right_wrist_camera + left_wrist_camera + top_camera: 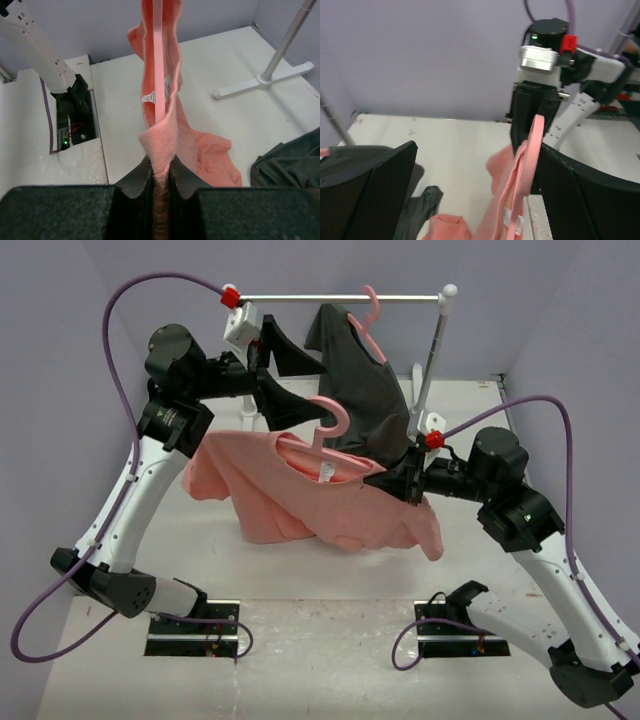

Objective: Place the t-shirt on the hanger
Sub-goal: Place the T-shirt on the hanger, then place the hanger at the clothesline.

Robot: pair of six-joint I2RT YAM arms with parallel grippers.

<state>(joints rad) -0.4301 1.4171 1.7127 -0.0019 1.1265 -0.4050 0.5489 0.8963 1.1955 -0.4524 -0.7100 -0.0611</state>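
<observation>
The pink t-shirt point(320, 505) hangs above the table between my grippers. The thin pink hanger point(334, 420) has its curled hook sticking up out of the collar, and its body runs down inside the neck opening. My right gripper point(388, 480) is shut on the ribbed collar point(160, 145), with the hanger's arm point(159, 75) running away in front of it. My left gripper point(318, 386) is open and wide. In the left wrist view the hook point(535, 145) leans against its right finger point(585, 200), and the shirt point(507, 200) hangs below.
A clothes rack's rail point(340, 298) crosses the back, with its post point(428, 365) and white foot point(265, 80) at the right. A dark grey shirt point(360, 390) hangs from it on a second pink hanger point(368, 310), just behind the t-shirt, and shows in both wrist views point(290, 162) point(420, 205).
</observation>
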